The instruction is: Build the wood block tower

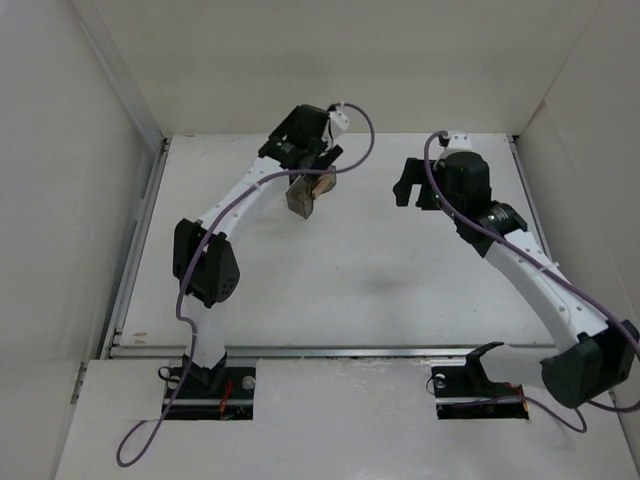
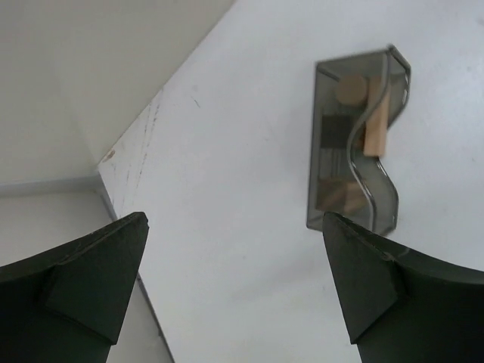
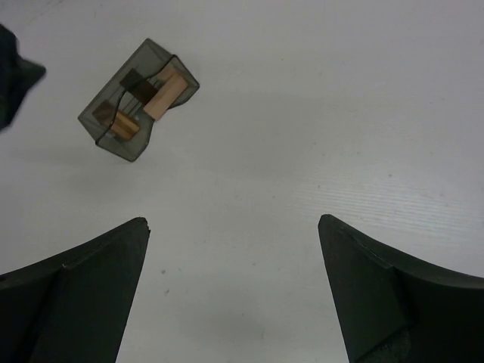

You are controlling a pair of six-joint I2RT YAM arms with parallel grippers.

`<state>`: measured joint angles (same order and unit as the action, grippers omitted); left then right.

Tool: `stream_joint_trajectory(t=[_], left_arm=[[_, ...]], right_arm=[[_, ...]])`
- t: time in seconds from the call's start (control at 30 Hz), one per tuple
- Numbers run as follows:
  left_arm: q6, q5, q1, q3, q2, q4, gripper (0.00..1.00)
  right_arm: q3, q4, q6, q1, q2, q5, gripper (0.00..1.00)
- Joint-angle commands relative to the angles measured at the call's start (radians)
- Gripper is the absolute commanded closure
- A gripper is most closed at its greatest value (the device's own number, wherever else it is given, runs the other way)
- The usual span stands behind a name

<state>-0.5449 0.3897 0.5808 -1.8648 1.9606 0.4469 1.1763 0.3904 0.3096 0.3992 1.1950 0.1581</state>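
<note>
So the wood blocks [image 2: 376,125] are all loose inside the grey bin [image 2: 382,215], on the far half of the table [image 1: 360,290], no tower yet. Left gripper [image 2: 234,221] and right gripper [image 3: 232,221] both gape wide, empty. Blocks look light, stiff and smooth-ish, so I'd pinch one across its long flat sides.

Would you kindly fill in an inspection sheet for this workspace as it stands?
Surface: white table, faint scuffs towards its far-left corner.
Job's things: wooden blocks lie loose inside the grey translucent bin; no tower begun.
Clutter: nothing seen.
Grippers: left gripper open and empty, close to the bin; right gripper open and empty, farther from it.
Cables: purple cables run along both arms in loose loops, not touching the bin.
Surroundings: white walls on three sides.
</note>
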Motion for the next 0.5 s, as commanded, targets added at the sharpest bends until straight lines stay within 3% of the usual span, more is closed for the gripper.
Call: stream_joint_trajectory(t=[0.0,0.13,0.33,0.47], left_arm=[[0.129,-0.199,-0.081,-0.155,0.059,0.163,0.0],[0.183,-0.405,-0.177,-0.227,0.207,0.187,0.0],[0.192,-0.673,-0.242,-0.246,0.227,0.145,0.02],[0.183,-0.781,-0.253,-0.353,0.267,0.196,0.02]], right_arm=[[0.051,-0.091,-0.066,-0.003,0.084,-0.161,0.01],[0.097,-0.08,-0.084,-0.003,0.202,-0.264,0.01],[0.097,-0.127,-0.073,-0.003,0.302,-0.406,0.01],[0.111,-0.127,-0.073,-0.003,0.359,-0.454,0.01]])
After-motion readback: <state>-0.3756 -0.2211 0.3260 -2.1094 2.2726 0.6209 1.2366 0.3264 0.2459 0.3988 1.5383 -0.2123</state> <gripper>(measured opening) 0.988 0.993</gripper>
